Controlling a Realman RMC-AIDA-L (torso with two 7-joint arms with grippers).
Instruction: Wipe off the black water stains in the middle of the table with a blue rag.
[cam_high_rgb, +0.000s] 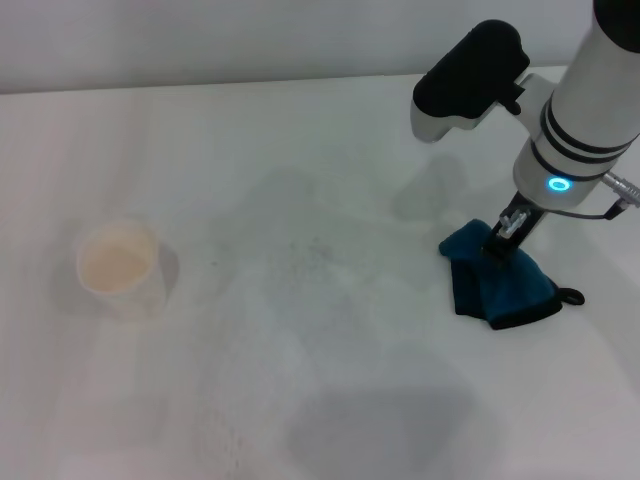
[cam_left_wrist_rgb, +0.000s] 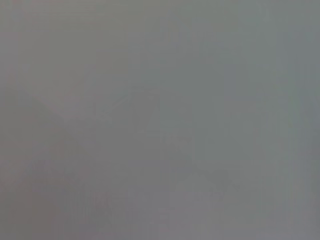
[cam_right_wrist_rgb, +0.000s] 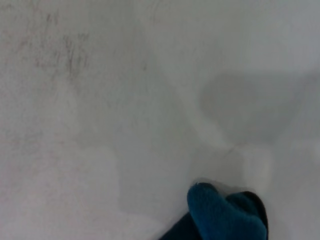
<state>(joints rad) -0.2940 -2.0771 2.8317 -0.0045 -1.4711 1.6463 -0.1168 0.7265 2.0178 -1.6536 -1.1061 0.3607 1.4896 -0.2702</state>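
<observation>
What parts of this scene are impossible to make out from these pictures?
- Left tool: in no view; the left wrist view shows only a blank grey blur.
- Right tool: head view, its tips are buried in the blue rag, so the grip is unclear; the right wrist view shows none of it.
- Black water stains: only faint streaks on the table.
- Cup: head view, its contents are washed out.

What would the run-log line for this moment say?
right gripper: on rag, right of centre | left: out of view | stains: faint streaks only | cup: left on table
</observation>
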